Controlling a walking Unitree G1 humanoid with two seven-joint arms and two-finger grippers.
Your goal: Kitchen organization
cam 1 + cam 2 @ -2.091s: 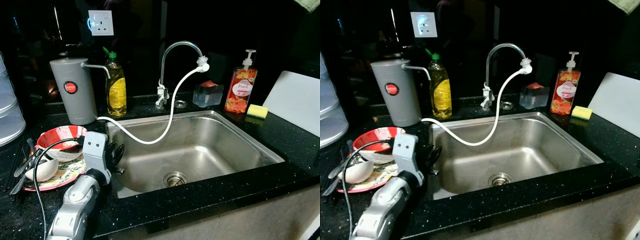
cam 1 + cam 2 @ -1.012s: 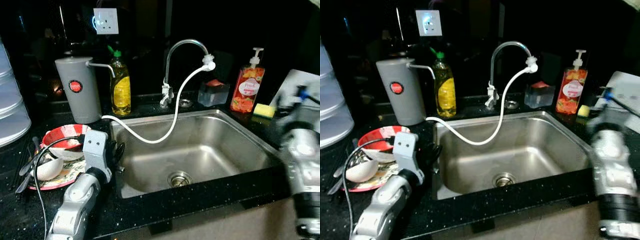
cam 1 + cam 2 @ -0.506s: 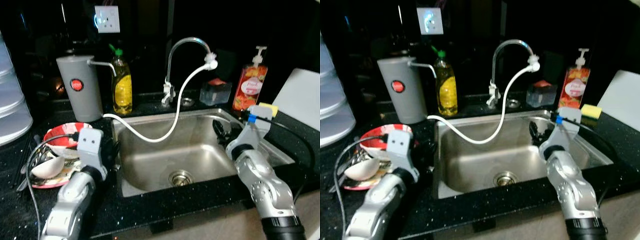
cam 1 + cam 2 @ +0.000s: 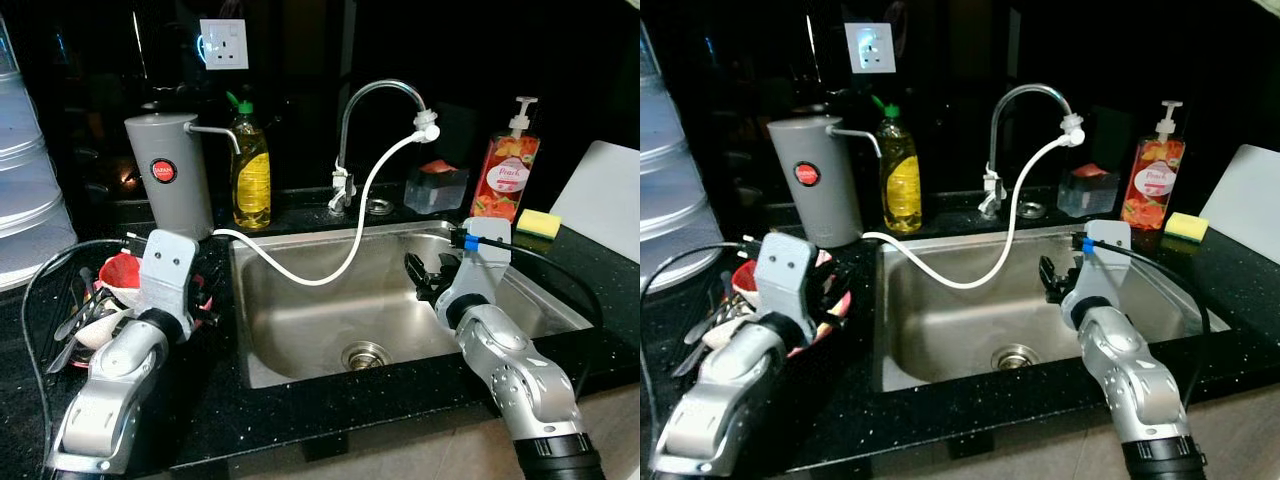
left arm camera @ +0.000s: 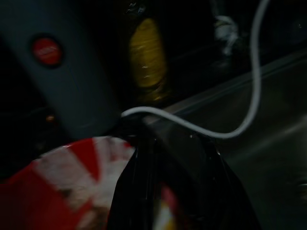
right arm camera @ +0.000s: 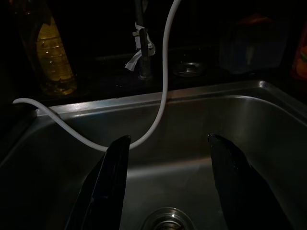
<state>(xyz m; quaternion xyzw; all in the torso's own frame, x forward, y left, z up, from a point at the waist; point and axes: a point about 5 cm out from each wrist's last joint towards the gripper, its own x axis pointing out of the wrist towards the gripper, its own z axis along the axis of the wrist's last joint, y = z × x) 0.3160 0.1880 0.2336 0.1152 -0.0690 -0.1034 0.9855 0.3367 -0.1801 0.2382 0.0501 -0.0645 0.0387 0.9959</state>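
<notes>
The robot faced a black counter (image 4: 300,400) with a steel sink (image 4: 300,330) set into it. Its right gripper (image 4: 423,277) hung over the right half of the basin, above the metal and touching nothing. In the right wrist view its two black fingers (image 6: 108,182) stood well apart, spread wide with nothing between them, pointing level toward the back of the sink.

The left gripper (image 4: 198,297) was over the counter just left of the sink, at the near edge of a red and white bowl (image 4: 120,272). That bowl sat among a pile of dishes with a spoon (image 4: 100,328) and other cutlery beside the left arm. In the left wrist view the dark fingers (image 5: 139,191) lay over the bowl's rim (image 5: 57,182), but the picture was too dim and blurred to tell whether they were spread or closed, or whether they gripped the bowl.

A white hose (image 4: 350,235) ran from the tap (image 4: 380,95), dipped across the sink, and ended at a grey water filter (image 4: 175,185) behind the dishes. A bottle of yellow dish soap (image 4: 250,170) stood just beside the filter. Behind the right side of the sink stood a red pump bottle (image 4: 505,175), with a yellow sponge (image 4: 540,222) near it and a white board (image 4: 605,200) at the far right.
</notes>
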